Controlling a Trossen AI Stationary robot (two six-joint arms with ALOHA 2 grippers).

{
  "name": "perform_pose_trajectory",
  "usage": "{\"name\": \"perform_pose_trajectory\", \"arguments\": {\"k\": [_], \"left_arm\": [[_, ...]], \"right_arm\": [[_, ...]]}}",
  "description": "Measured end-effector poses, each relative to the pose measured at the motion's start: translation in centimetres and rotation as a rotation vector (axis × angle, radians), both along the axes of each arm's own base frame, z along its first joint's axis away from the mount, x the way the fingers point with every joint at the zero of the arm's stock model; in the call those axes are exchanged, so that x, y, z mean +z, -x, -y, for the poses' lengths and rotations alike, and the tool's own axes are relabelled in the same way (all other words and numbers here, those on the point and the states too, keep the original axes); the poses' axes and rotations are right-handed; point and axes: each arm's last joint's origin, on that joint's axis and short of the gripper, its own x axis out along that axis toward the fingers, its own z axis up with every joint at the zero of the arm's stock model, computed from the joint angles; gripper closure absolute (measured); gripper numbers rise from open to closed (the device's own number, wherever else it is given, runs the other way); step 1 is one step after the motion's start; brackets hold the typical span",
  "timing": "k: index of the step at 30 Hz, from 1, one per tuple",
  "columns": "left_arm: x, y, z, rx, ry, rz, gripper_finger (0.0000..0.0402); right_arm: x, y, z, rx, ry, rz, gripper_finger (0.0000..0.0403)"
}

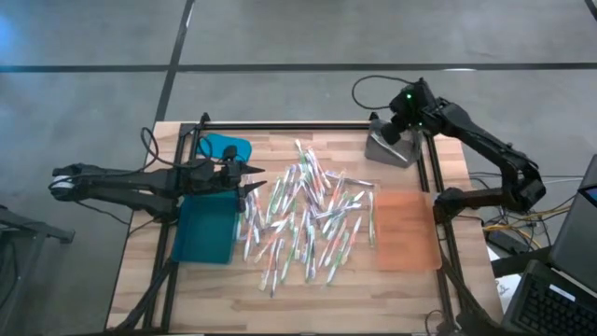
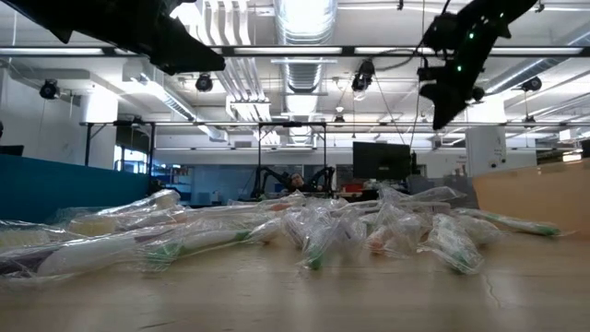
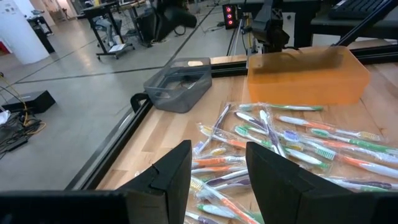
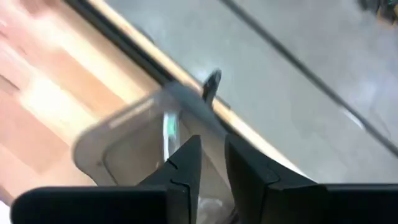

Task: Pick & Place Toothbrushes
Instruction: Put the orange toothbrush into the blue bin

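high: toothbrushes (image 1: pixel 308 219) piled mid-table (image 1: pixel 410 289), just ahead of left gripper (image 1: pixel 254 184) | left wrist: its fingers apart, empty | right wrist: right gripper (image 4: pixel 212 163) over grey tray (image 4: pixel 124 146), slim gap, can't tell if gripping

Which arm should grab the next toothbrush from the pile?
Probably the left. Its hand hovers open at the pile's edge, with the toothbrushes just ahead in its wrist view. The right hand is away over the grey tray at the table's far corner.
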Motion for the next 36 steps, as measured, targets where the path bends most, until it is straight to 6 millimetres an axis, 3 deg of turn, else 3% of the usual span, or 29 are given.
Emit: {"name": "perform_pose_trajectory", "arguments": {"k": [9, 22, 28, 36], "left_arm": [[0.0, 0.0, 0.0, 0.009, 0.031, 0.009, 0.0243], [-0.3, -0.2, -0.3, 0.113, 0.125, 0.026, 0.0243], [-1.4, -2.0, -0.4, 0.140, 0.213, -0.027, 0.0243], [-1.7, -5.6, -0.6, 0.174, 0.306, -0.072, 0.0243]], "right_arm": [[3.9, -1.5, -2.7, 0.098, 0.100, 0.125, 0.0374], [4.8, -5.9, -7.6, 0.395, 0.122, 0.170, 0.0394], [5.1, -6.8, -8.9, 0.482, 0.149, 0.185, 0.0394], [5.1, -7.0, -9.1, 0.491, 0.162, 0.192, 0.0394]]}}
